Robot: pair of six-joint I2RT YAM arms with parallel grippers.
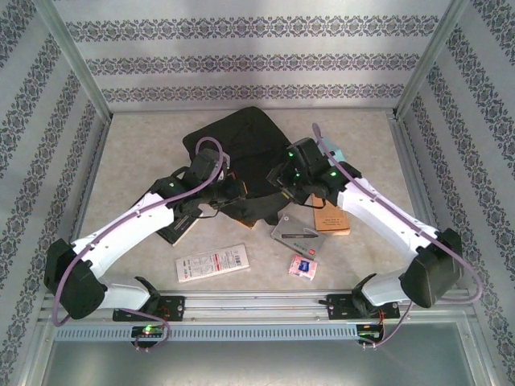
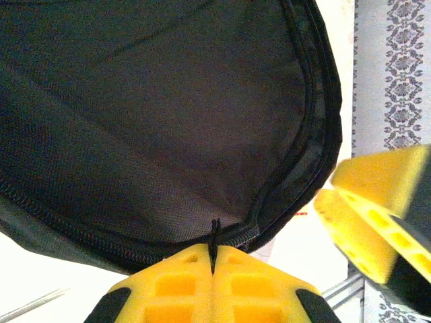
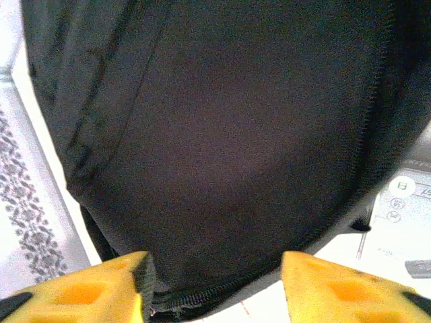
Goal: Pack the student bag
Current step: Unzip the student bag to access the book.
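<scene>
Pinching the zipper pull of the student bag, bottom centre, with left gripper clamped together; straddling the bag's zipped edge, lower frame, with right gripper spread apart.

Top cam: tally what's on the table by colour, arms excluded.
Black: 1, student bag
Brown: 1, book
Grey: 1, booklet
White: 1, printed card
Pink: 1, small packet
Total: 5 in clear view; half-hidden items left out.
</scene>
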